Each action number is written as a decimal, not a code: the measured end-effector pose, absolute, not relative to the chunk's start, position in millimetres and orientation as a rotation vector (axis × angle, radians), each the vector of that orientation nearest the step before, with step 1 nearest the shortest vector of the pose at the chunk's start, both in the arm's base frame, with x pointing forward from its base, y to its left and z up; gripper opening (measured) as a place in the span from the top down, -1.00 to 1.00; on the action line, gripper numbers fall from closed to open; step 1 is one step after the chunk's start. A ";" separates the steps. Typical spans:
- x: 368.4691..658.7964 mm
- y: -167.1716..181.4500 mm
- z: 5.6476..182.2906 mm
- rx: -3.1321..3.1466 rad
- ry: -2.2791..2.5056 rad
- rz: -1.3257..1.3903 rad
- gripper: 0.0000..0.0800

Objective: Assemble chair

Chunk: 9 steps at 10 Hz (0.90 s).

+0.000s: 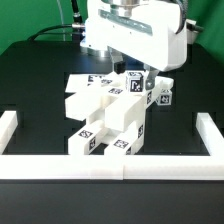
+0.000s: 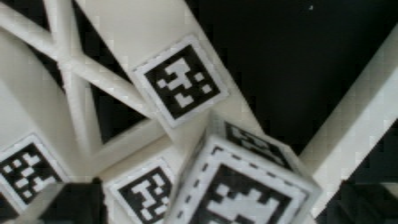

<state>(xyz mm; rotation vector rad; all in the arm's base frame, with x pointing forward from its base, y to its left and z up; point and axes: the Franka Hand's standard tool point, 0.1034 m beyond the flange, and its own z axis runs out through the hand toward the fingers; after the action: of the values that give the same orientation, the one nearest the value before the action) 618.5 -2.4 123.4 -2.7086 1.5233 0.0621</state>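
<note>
Reaching down with the claw (image 1: 138,82) from the white arm (image 1: 135,35) onto the rear top of the chair (image 1: 105,118), near the middle of the black table (image 1: 40,95). Showing the fingertips spread wide apart in the exterior view, so leaving the grip settled: released, grasping nothing. Standing the chair as a cluster of white blocks with square black-and-white tags, stepping down toward the front rail (image 1: 110,166) and stopping just short of it, well apart from both side rails. Sitting just beside the claw, on the exterior view's right, as a small block (image 1: 165,97) with a tag on it, touching or nearly touching the cluster; cannot tell which. Lying flat behind the cluster, on the exterior view's left of the claw, as the marker board (image 1: 93,78), partly hidden by the chair. Filling the wrist view with the frame (image 2: 68,70): white bars crossing at a slant against black, one tag (image 2: 183,85) sitting on a broad bar, blurred. Crowding close under that camera with a tilted post (image 2: 249,175), showing two tagged faces, with two more tags beside it.
</note>
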 end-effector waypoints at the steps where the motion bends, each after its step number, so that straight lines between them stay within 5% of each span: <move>1: 618.6 -2.5 123.4 -2.781 1.381 0.058 -0.62; 9: 617.6 -1.5 119.7 -3.042 0.657 0.028 -0.62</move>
<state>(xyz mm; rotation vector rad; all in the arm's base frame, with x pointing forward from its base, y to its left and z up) 617.6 -1.5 119.7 -3.0419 0.6567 0.0278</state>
